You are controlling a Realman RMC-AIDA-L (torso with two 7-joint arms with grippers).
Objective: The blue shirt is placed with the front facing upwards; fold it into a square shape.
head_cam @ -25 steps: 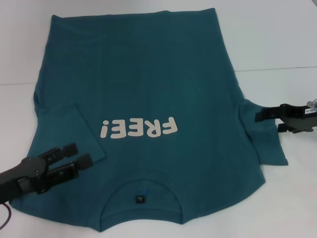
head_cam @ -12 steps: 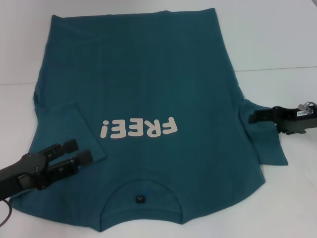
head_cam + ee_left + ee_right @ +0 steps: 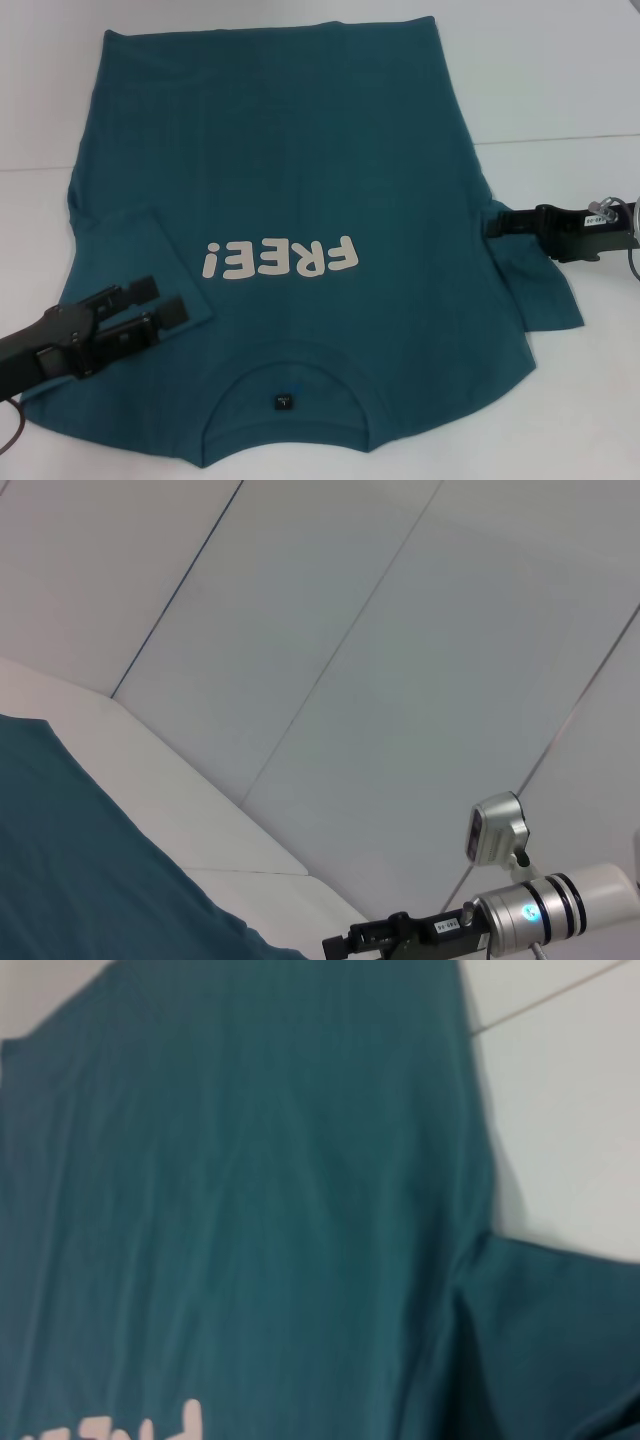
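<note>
The blue shirt lies flat, print up; left sleeve folded inward.

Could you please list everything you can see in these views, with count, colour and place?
shirt: one, teal-blue, spread front up across the table, collar nearest the robot; the sleeve on the robot's left is folded in over the body, the other lies out flat.
print: one, white "FREE!", on the chest.
label: one, black, inside the collar.
table: one, white, under the shirt.
left pincer: one, black, open, over the folded sleeve.
right pincer: one, black, at the flat sleeve's armpit.
</note>
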